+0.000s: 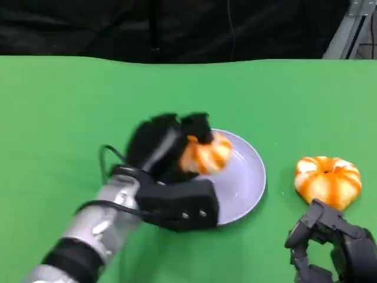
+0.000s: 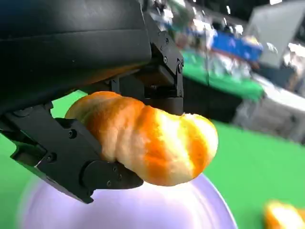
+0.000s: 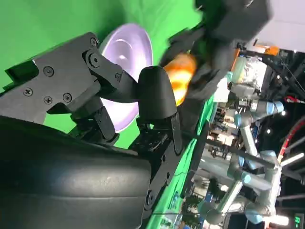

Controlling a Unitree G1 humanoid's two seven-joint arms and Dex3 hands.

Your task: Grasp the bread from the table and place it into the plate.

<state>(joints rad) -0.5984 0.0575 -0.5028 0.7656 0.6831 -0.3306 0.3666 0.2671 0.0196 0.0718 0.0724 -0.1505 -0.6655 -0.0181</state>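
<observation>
The right hand lies nearest, low at the near right of the green table, its fingers curled inward with nothing in them. Just beyond it, to the far side, a second orange-and-white bun sits on the cloth, apart from the fingers. To the left, the left hand reaches over the pale plate and grips the bread, an orange-striped bun. In the left wrist view the bread is clamped between fingers on one side and more on the opposite side, above the plate's surface. Whether it touches the plate cannot be told.
</observation>
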